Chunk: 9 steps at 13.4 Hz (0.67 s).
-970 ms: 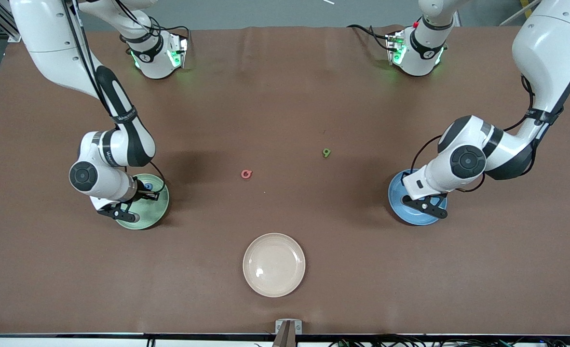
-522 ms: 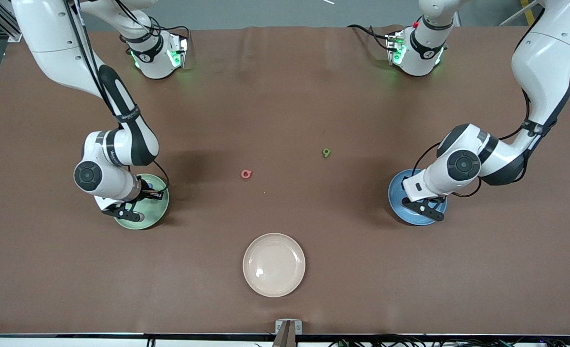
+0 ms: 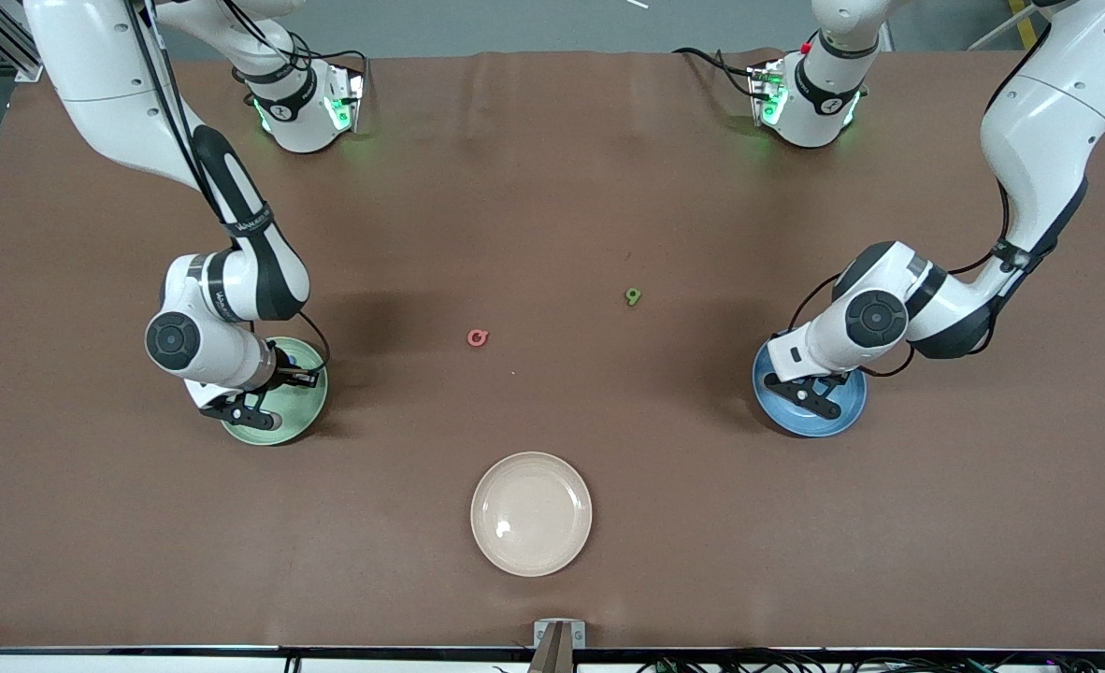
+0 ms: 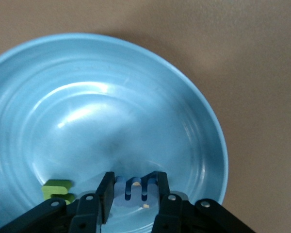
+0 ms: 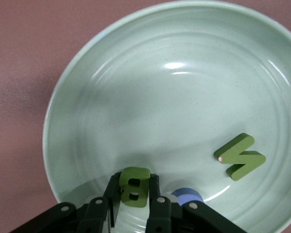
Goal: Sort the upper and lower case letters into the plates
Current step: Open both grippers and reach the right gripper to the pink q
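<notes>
A brown mat covers the table (image 3: 552, 187), faintly creased toward the arms' bases. Past the mat's edge near the bases lies a strip of grey floor, and a small metal bracket (image 3: 558, 636) sits at the table's edge nearest the front camera.

The mint green plate (image 3: 295, 402) lies toward the right arm's end of the table. The right gripper (image 5: 134, 199) hangs over it, its fingers clamped on a green letter B (image 5: 134, 186). In the plate lie a green letter N (image 5: 240, 156) and a blue piece (image 5: 186, 195) partly hidden by the gripper.

The blue plate (image 3: 842, 411) lies toward the left arm's end. The left gripper (image 4: 135, 196) hangs low over it, fingers closed on a pale blue letter (image 4: 135, 188) with prongs; which letter it is I cannot tell. A green piece (image 4: 58, 189) lies in the plate just beside the gripper.

Between the two plates, on the bare mat, lie a small pink letter (image 3: 478, 337) and, farther from the front camera and nearer the left arm's end, a small green letter (image 3: 633, 296). A cream plate (image 3: 531, 513) sits nearer the front camera than both, holding nothing.
</notes>
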Each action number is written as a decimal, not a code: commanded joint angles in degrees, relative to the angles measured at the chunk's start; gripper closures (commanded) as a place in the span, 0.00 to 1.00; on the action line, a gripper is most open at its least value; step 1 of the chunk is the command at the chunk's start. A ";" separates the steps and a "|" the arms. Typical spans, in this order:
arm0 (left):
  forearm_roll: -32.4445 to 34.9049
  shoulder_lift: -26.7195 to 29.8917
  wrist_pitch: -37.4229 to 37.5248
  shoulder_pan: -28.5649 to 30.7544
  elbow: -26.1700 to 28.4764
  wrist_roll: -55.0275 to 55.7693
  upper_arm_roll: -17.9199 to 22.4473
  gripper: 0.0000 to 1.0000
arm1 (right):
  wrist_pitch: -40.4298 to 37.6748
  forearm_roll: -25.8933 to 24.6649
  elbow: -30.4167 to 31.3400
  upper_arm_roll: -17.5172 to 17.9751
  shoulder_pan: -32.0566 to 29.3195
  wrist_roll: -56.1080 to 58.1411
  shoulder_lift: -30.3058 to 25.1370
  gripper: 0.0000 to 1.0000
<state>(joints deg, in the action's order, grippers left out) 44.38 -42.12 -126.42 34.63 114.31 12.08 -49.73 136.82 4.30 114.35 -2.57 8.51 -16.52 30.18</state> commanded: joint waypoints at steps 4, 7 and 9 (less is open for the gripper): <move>1.41 1.07 -0.94 0.43 0.91 1.55 -0.01 0.40 | 0.03 0.18 0.88 0.46 0.01 0.08 -1.70 0.37; 0.27 3.70 0.55 0.96 0.38 1.37 -1.85 0.00 | -1.02 0.18 -0.17 0.55 0.53 -0.27 -2.84 0.00; -2.09 4.58 4.14 0.96 -1.45 1.63 -4.74 0.00 | -8.19 0.18 -4.02 0.55 2.46 -4.11 -3.63 0.00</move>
<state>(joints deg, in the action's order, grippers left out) 44.10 -40.83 -125.67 35.44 113.42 12.59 -51.76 134.39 4.33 112.23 -2.17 9.22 -17.23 29.32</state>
